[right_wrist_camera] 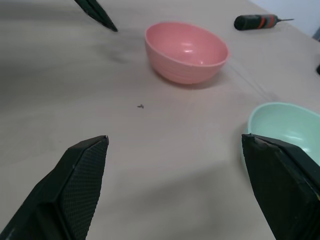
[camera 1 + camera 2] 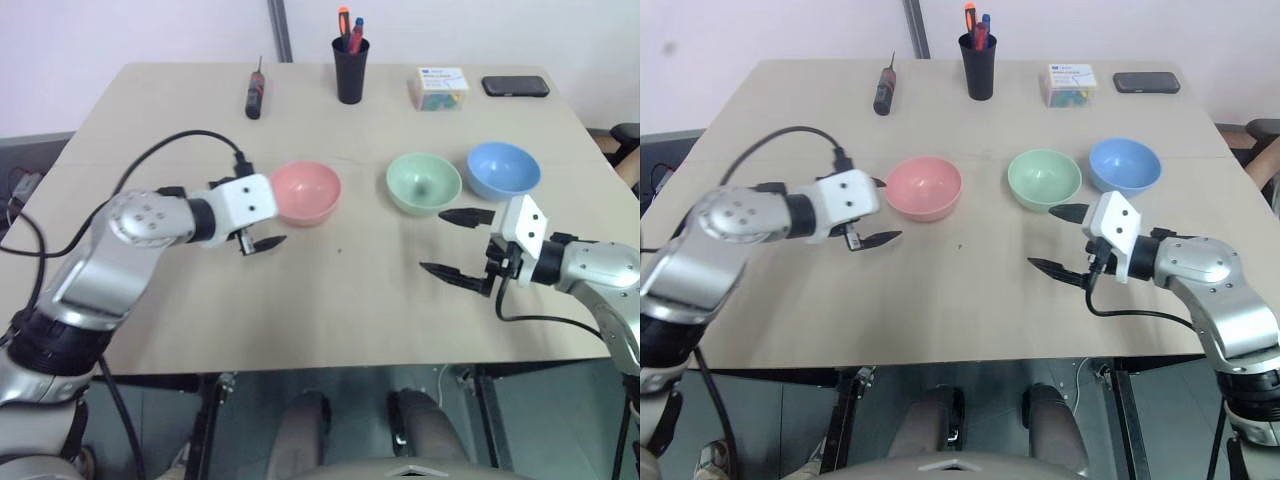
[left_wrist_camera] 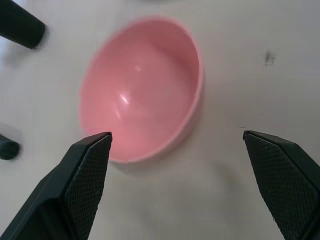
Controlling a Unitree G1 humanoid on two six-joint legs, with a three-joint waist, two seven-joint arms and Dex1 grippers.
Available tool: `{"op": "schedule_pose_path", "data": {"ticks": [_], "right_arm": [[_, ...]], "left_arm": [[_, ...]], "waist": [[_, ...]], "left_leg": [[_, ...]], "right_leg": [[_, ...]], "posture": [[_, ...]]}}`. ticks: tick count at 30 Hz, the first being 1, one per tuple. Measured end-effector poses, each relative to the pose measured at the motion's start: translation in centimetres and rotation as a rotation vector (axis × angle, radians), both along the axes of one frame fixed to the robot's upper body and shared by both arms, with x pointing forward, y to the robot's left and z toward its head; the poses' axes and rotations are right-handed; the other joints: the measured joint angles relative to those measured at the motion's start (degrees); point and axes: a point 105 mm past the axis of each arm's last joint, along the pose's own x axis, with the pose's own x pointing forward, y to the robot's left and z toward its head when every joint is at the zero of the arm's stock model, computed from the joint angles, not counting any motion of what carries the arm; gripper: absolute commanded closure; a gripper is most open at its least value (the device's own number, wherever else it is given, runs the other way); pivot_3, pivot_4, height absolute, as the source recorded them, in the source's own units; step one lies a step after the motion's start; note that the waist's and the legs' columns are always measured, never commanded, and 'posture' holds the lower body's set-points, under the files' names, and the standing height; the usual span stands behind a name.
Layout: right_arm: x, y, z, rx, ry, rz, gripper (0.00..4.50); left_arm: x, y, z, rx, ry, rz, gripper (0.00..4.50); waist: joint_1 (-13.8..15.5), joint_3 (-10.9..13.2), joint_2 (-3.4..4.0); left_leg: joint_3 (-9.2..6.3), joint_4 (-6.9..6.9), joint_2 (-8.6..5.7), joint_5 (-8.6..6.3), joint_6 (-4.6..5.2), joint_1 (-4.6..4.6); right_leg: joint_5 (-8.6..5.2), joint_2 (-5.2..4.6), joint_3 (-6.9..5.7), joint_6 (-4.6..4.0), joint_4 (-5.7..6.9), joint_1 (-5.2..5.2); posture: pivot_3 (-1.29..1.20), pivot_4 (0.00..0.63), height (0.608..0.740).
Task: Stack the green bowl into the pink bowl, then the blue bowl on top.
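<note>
Right end effector: the right end effector (image 2: 458,243) is spread wide and carries nothing; it hovers over the counter (image 2: 330,320) just short of the green bowl (image 2: 424,182), one finger near that bowl's front rim.
Left end effector: the left end effector (image 2: 262,241) is also spread and empty, low beside the pink bowl (image 2: 306,192) on its near left side; in the left wrist view the bowl sits ahead, between the fingers (image 3: 82,182).
Bowls: all three stand upright, separate and empty in a row across the counter, pink on the left, green in the middle, blue bowl (image 2: 503,168) on the right, just beside the green one.
Stage: judged from this layout, no stacking is done yet; the green bowl looks like the first pick.
Risk, grasp: the bowls are smooth and light, so a finger landing on the outer wall instead of straddling the rim would likely push the green bowl away or tip it.
Risk, neighbour: green and blue sit close, so the far finger could nudge the blue bowl.
Risk, left side: a left end effector this near the pink bowl could knock it and shift the target.
Clutter: a screwdriver (image 2: 255,94), pen cup (image 2: 351,66), small box (image 2: 441,88) and phone (image 2: 515,86) lie at the far edge, well apart.
</note>
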Motion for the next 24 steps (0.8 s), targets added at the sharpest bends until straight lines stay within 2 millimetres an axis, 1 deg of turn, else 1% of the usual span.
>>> {"op": "schedule_pose_path", "data": {"ticks": [1,2,3,4,6,7,10,11,12,15,18,19,21,23,24], "right_arm": [[-0.1,0.3,-0.1,-0.002,-0.005,0.005,0.00],[-0.2,0.6,-0.1,-0.002,-0.010,0.009,0.00],[-0.3,0.7,-0.2,-0.002,-0.012,0.007,0.00],[-0.3,0.7,-0.1,0.000,-0.017,0.004,0.00],[-0.4,0.7,-0.1,-0.004,-0.027,-0.006,0.00],[-0.6,0.6,-0.3,-0.005,-0.028,-0.014,0.00],[-0.9,0.4,-0.8,-0.010,-0.012,-0.031,0.00],[-1.0,0.3,-1.0,-0.012,-0.011,-0.037,0.00],[-1.1,0.1,-1.0,-0.014,-0.011,-0.045,0.00],[-1.1,-0.2,-1.0,-0.014,-0.018,-0.068,0.00],[-1.4,-0.6,-1.1,-0.014,-0.021,-0.091,0.00],[-1.5,-0.8,-1.2,-0.015,-0.019,-0.098,0.00],[-1.8,-1.2,-1.3,-0.017,-0.017,-0.119,0.00],[-2.1,-2.0,-1.6,-0.025,-0.008,-0.154,0.00],[-2.1,-2.2,-1.6,-0.025,-0.006,-0.165,0.00]], "left_arm": [[0.4,-0.3,-0.3,0.029,0.014,-0.006,0.43],[0.8,-0.7,-0.7,0.051,0.028,-0.016,0.68],[1.1,-1.0,-1.0,0.057,0.034,-0.024,0.80],[1.3,-1.3,-1.3,0.063,0.040,-0.030,1.15],[1.9,-2.1,-2.0,0.073,0.059,-0.056,2.04],[2.3,-2.5,-2.3,0.083,0.064,-0.072,2.65],[3.0,-2.9,-2.3,0.108,0.059,-0.096,4.00],[3.2,-2.9,-2.4,0.115,0.063,-0.100,4.36],[3.3,-3.0,-2.5,0.118,0.069,-0.106,4.45],[3.5,-3.5,-2.8,0.118,0.083,-0.134,4.45],[2.7,-4.7,-2.7,0.083,0.125,-0.212,4.45],[2.1,-5.2,-2.4,0.063,0.147,-0.253,4.45],[0.2,-6.4,-1.9,0.043,0.182,-0.367,4.45],[-2.4,-7.4,-2.1,0.047,0.241,-0.506,4.45],[-3.0,-7.7,-2.2,0.050,0.256,-0.539,4.45]], "waist": [[0.1,0.0,0.00],[0.2,0.0,0.00],[0.2,0.0,0.00],[0.2,0.0,0.00],[0.2,0.0,0.00],[0.2,0.0,0.00],[0.2,0.0,-0.01],[0.1,0.0,0.00],[0.1,0.0,-0.01],[0.1,0.0,-0.01],[0.1,0.0,-0.01],[0.1,0.0,0.00],[0.1,0.0,0.00],[0.1,0.0,0.00],[0.1,0.0,0.00]], "left_leg": [[-0.02,0.01,0.00,0.00,0.00,-0.01],[-0.03,0.03,0.00,0.00,0.00,-0.01],[-0.03,0.05,0.00,0.00,0.00,-0.02],[-0.04,0.10,0.00,0.00,0.00,-0.04],[-0.08,0.22,0.00,0.00,0.01,-0.09],[-0.12,0.29,0.00,0.00,0.01,-0.12],[-0.17,0.35,0.00,0.00,0.01,-0.14],[-0.16,0.36,0.00,0.00,0.01,-0.13],[-0.16,0.36,0.00,0.00,0.01,-0.12],[-0.18,0.40,0.00,0.00,0.01,-0.12],[-0.25,0.41,0.00,0.00,0.01,-0.20],[-0.30,0.43,0.00,0.00,0.01,-0.28],[-0.40,0.49,0.00,0.01,0.00,-0.45],[-0.43,0.50,-0.01,0.01,0.00,-0.48],[-0.46,0.54,-0.01,0.01,0.00,-0.48]], "right_leg": [[0.00,0.00,-0.02,0.00,-0.01,0.00],[0.00,0.00,-0.03,0.00,0.00,0.01],[0.00,0.00,-0.04,0.00,0.01,0.01],[0.00,0.00,-0.04,0.00,0.04,0.01],[0.00,0.00,-0.07,0.00,0.09,0.01],[0.00,0.00,-0.11,0.00,0.14,0.01],[0.00,0.00,-0.16,0.00,0.21,0.01],[0.00,0.00,-0.15,0.00,0.24,0.01],[0.00,0.00,-0.14,0.00,0.26,0.01],[0.00,0.00,-0.15,0.00,0.28,0.01],[0.00,0.00,-0.22,0.00,0.25,0.00],[0.00,-0.01,-0.28,0.00,0.24,-0.05],[0.00,-0.02,-0.36,0.00,0.23,-0.15],[0.00,-0.04,-0.39,0.00,0.23,-0.16],[0.00,-0.03,-0.41,0.00,0.25,-0.15]], "posture": [[0.00,0.150,0.740],[0.00,0.150,0.740],[0.00,0.150,0.740],[0.00,0.150,0.740],[0.00,0.150,0.740],[0.00,0.150,0.740],[0.00,0.150,0.740],[0.00,0.150,0.740],[0.00,0.150,0.740],[0.00,0.150,0.740],[0.00,0.150,0.740],[0.00,0.150,0.740],[0.00,0.150,0.740],[0.00,0.150,0.740],[0.00,0.150,0.740]]}}
